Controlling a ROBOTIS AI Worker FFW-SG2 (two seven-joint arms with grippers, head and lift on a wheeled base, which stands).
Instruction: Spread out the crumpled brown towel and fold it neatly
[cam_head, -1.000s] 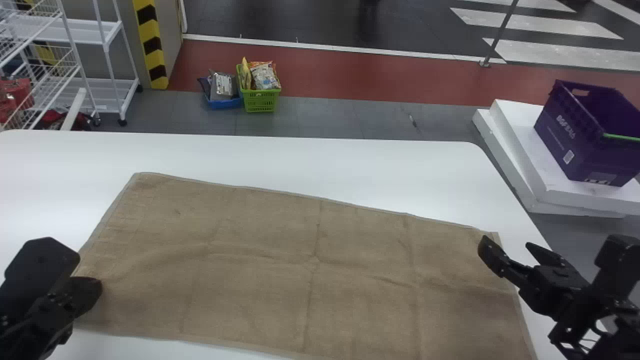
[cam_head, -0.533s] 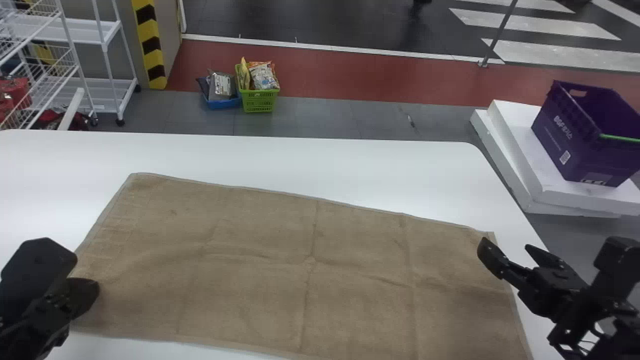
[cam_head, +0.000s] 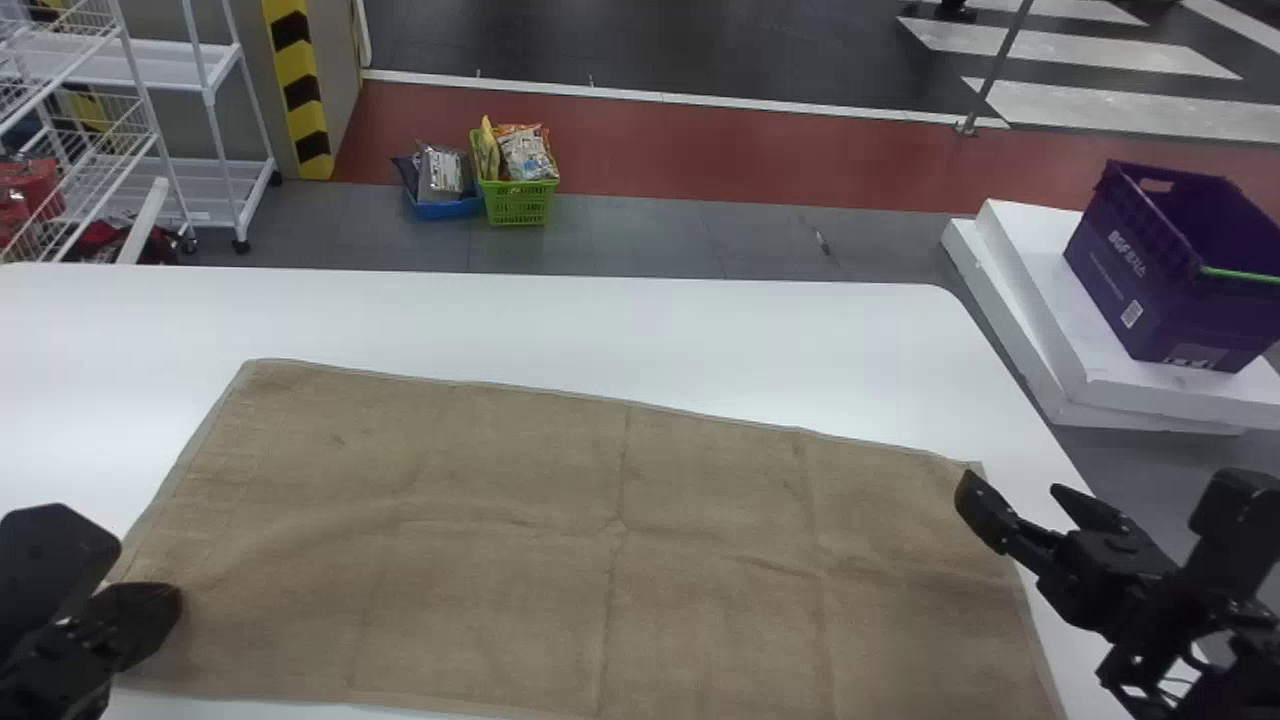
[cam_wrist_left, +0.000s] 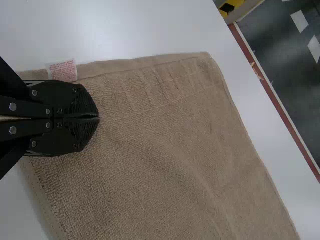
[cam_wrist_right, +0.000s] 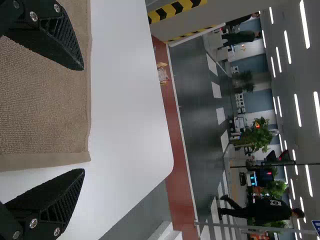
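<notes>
The brown towel (cam_head: 560, 540) lies spread on the white table, nearly flat with faint creases and a low ripple on its left part. My left gripper (cam_head: 165, 606) is over the towel's left end. In the left wrist view this gripper (cam_wrist_left: 98, 117) is shut, its tips against the cloth near the tag (cam_wrist_left: 63, 71); whether cloth is pinched between them cannot be told. Beside the towel's far right corner is my right gripper (cam_head: 1012, 492). In the right wrist view, the right gripper (cam_wrist_right: 83, 120) stands open, the towel's corner (cam_wrist_right: 75, 157) showing between its fingers.
The white table (cam_head: 600, 320) has its right edge close to the right arm. Past that edge, a purple crate (cam_head: 1165, 280) stands on white blocks (cam_head: 1010, 270). White wire shelves (cam_head: 170, 120) and small baskets (cam_head: 520, 200) stand beyond the far edge.
My left gripper has moved left and toward the robot, and the towel's left end has shifted the same way. The right gripper has stayed in place.
</notes>
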